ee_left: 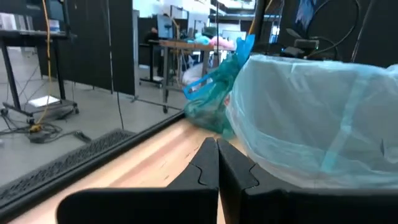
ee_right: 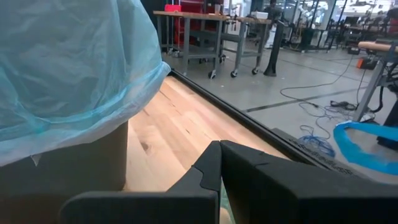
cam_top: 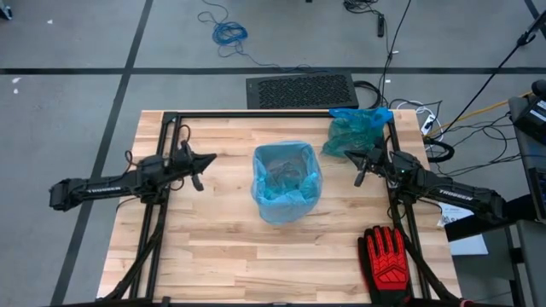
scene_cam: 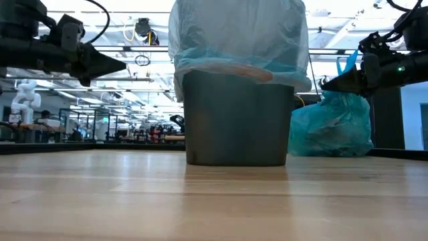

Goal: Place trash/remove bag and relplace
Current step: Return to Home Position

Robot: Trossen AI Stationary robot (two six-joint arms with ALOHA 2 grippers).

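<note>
Blue liner (cam_top: 286,181) draped over black bin (scene_cam: 237,120), middle of table (cam_top: 213,256) — rim folded down outside, top puffed up above bin wall. Second blue bag (cam_top: 357,132), bulging & bunched at top, at far right corner, apart from bin; contents too murky to tell. Red-and-black glove (cam_top: 388,260) flat near right end of near edge.

Left gripper (cam_top: 211,159) raised off surface twd left edge, pointing at bin, jaws pressed together, nothing held. Right gripper (cam_top: 350,157) raised too, btwn bin & right edge, jaws pressed together, empty — tip right at second bag's near side, touching or not can't tell.

Beyond far edge, on floor: black grille panel (cam_top: 301,90), blue cable coil (cam_top: 229,32). Loose cables (cam_top: 444,128) past right edge.
</note>
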